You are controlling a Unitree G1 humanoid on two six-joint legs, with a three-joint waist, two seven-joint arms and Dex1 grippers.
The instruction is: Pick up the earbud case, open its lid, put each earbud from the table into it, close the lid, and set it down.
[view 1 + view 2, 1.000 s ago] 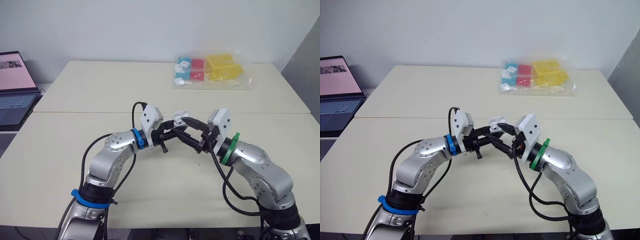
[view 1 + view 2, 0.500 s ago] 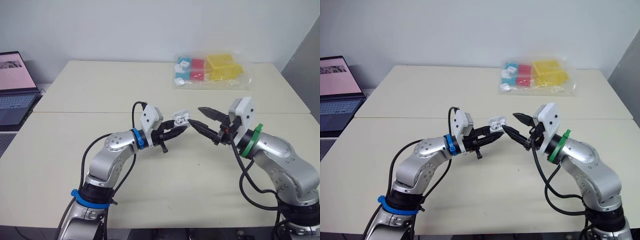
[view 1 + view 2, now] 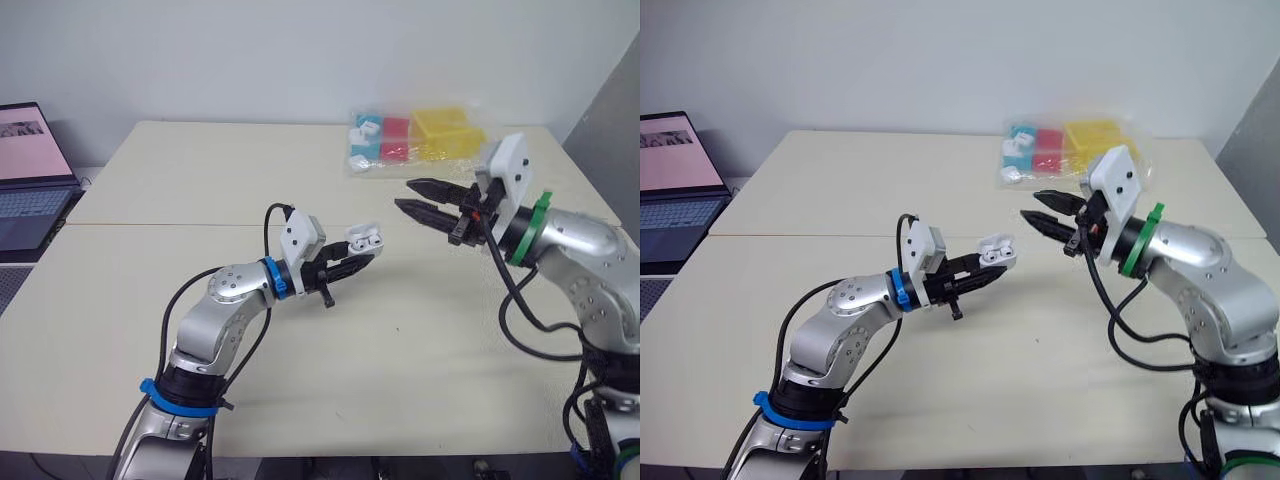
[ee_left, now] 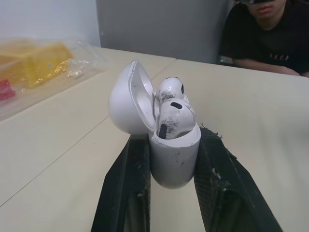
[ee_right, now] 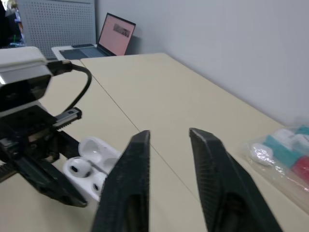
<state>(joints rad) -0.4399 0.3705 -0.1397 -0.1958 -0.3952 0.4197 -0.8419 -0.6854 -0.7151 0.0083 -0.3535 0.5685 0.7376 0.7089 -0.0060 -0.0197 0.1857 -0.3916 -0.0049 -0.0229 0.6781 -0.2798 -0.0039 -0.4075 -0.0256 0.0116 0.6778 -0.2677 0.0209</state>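
My left gripper (image 3: 362,255) is shut on the white earbud case (image 3: 364,238), holding it above the middle of the table. Its lid (image 4: 124,99) stands open. Two white earbuds (image 4: 173,113) sit in the case, one behind the other. In the left wrist view the black fingers (image 4: 126,186) clamp the case body (image 4: 175,154) from both sides. My right gripper (image 3: 410,197) is open and holds nothing. It hangs in the air to the right of the case and farther back, its fingertips (image 5: 142,139) pointing toward the case (image 5: 94,166).
A clear bag (image 3: 420,140) of blue, red and yellow boxes lies at the table's far right. An open laptop (image 3: 30,175) sits on a side table at the left. A seam (image 3: 170,225) runs across the table. A person in black (image 4: 268,34) sits beyond the table.
My right gripper has drawn back from the case, moving right, up and away, with its fingers open. The left gripper has kept the case almost still.
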